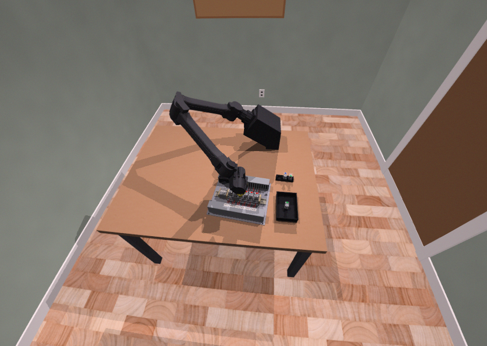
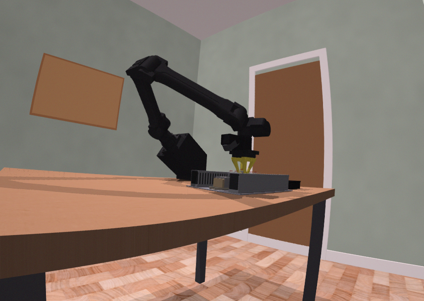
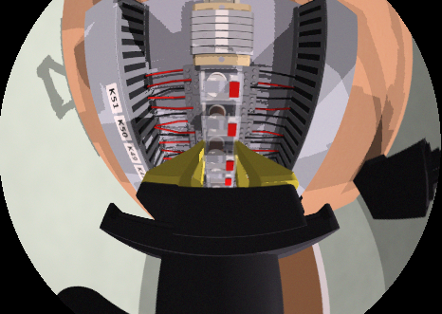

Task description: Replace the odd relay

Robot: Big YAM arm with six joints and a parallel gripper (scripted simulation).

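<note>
On the brown table [image 1: 165, 200] I see the grey panel [image 1: 236, 213] with its row of relays. My gripper [image 3: 219, 145] stands over this row, and its yellow fingers are closed on a relay [image 3: 217, 170] with a red button. To the right, the black tray [image 1: 294, 210] holds one relay [image 1: 287, 205]. Farther back is a small holder [image 1: 285, 180] with spares.

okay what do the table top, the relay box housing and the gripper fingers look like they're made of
Table top: wood or wood-look laminate, matte, with faint grain and a darker edge band. Relay box housing: probably painted sheet metal or grey plastic, matte, with slotted vents. Fingers of the gripper, shut on a relay: likely yellow plastic; flat and unshiny.
</note>
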